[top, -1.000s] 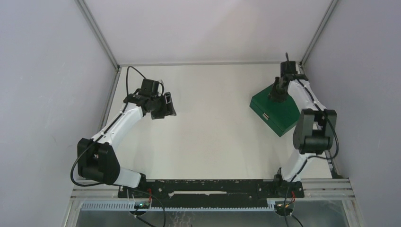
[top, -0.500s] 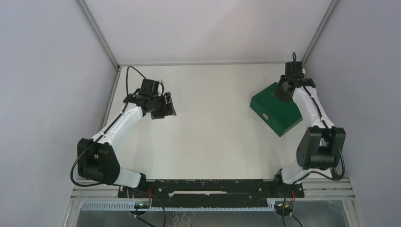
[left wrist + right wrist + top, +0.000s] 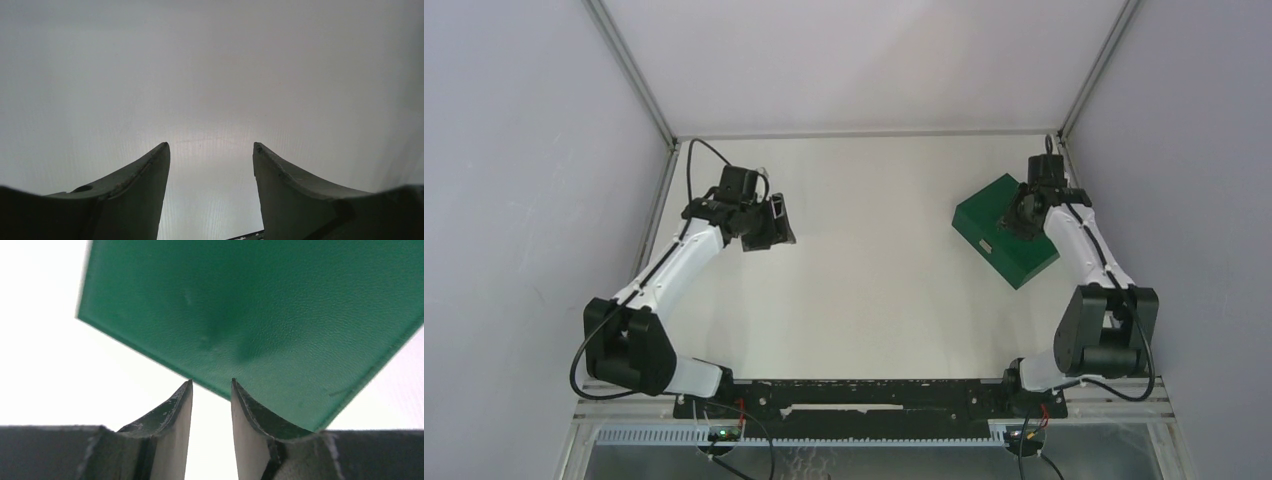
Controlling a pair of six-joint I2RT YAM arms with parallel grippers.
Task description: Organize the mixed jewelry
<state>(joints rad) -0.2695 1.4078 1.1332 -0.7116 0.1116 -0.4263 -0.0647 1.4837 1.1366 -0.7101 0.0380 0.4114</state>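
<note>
No mixed jewelry shows in any view. A closed green box (image 3: 999, 243) lies at the back right of the table, turned at an angle. My right gripper (image 3: 1017, 217) hovers over its lid. In the right wrist view the fingertips (image 3: 211, 381) stand a narrow gap apart at the edge of the green lid (image 3: 260, 315), with nothing between them. My left gripper (image 3: 774, 222) hangs above bare table at the back left. Its jaws (image 3: 211, 146) are part open and empty.
The white table (image 3: 874, 260) is walled by grey panels on the left, the right and the back. The box sits close to the right wall. Both arm bases stand on a black rail (image 3: 864, 395) at the near edge.
The right arm's elbow has swung out toward the right wall, and its gripper has shifted from the box's far corner to over the lid. The left arm has not moved.
</note>
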